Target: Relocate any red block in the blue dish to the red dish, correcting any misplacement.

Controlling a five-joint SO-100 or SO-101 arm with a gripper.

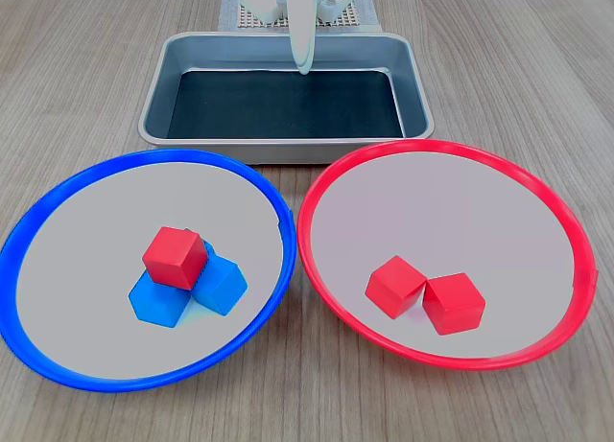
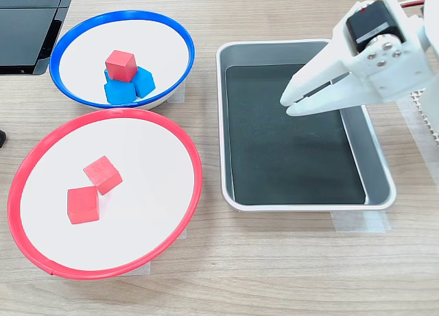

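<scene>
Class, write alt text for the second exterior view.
A white robot gripper, nearly closed, hovers over a rectangular metal tray. Left of it, a small glossy red cube sits atop blue cubes in a blue-rimmed dish; two red cubes lie in a red-rimmed dish.

blue cubes [image 1: 182, 293] partly hidden under red block [image 1: 176, 257], arm cut off by edge

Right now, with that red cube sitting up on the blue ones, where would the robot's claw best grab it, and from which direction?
Probably from straight above. The red block rests on top of the blue cubes in the blue dish, so its upper half stands clear. The gripper should close on two opposite side faces. The cube sits turned cornerwise in the first exterior view, so the jaws would need rotating to match.
</scene>
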